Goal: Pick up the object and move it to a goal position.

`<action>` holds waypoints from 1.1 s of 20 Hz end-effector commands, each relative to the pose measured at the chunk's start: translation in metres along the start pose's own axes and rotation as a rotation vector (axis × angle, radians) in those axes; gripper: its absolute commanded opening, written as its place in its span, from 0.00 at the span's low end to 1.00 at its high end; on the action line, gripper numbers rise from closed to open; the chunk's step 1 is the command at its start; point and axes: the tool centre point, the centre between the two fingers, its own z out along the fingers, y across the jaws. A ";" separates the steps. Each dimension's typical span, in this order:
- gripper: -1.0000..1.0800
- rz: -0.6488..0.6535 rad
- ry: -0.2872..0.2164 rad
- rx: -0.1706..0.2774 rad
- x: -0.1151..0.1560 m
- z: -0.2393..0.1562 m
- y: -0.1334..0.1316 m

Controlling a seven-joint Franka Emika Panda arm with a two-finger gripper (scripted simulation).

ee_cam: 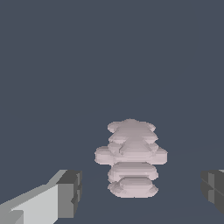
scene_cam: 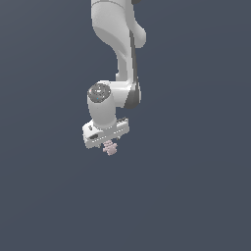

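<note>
The object is a small pale pink, lumpy clump [ee_cam: 131, 157]. In the wrist view it lies on the flat dark surface between my two dark finger pads [ee_cam: 72, 192], with a clear gap on each side. My gripper [ee_cam: 142, 190] is open around it and touches nothing. In the exterior view the white gripper [scene_cam: 109, 143] hangs straight over the clump [scene_cam: 111, 149], which peeks out just below the hand; the fingers are mostly hidden there.
The plain dark blue-grey surface [scene_cam: 196, 196] fills both views. The white arm [scene_cam: 120, 44] reaches down from the top of the exterior view. No goal marker shows.
</note>
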 end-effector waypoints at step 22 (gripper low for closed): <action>0.00 -0.004 -0.001 0.000 0.000 0.048 0.000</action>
